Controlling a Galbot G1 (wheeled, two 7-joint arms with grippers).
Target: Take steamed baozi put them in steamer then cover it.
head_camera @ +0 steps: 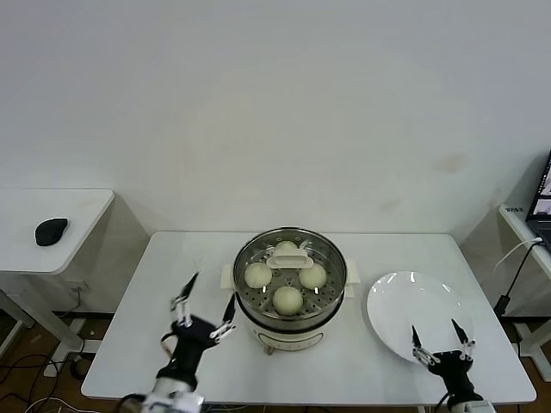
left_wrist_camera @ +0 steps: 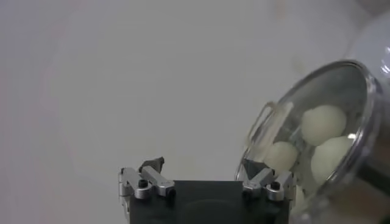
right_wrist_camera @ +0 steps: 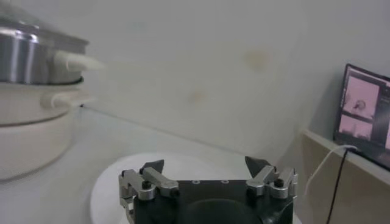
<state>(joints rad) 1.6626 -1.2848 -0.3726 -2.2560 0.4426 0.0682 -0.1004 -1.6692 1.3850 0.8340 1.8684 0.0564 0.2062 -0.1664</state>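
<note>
I see four small round cream-white steamed baozi [head_camera: 287, 298] sitting inside the round shiny stainless-steel steamer [head_camera: 290, 324] on its cream-white base, at the middle of the white worktop [head_camera: 146, 284]. The round clear glass cover [head_camera: 254, 250] with its cream-white oblong handle rests on the steamer's rim, closing it; through the glass the left wrist view shows three of the buns [left_wrist_camera: 323, 123].

My left gripper [head_camera: 203, 311] hovers just beside the steamer on its left, fingers spread apart and holding nothing. My right gripper [head_camera: 442, 340] hangs over the near edge of a flat round white plate [head_camera: 405, 305], which lies just to the steamer's right; its fingers are likewise apart and empty.

A dark computer mouse [head_camera: 51, 231] lies on a separate white side table [head_camera: 86, 206] at far left.
</note>
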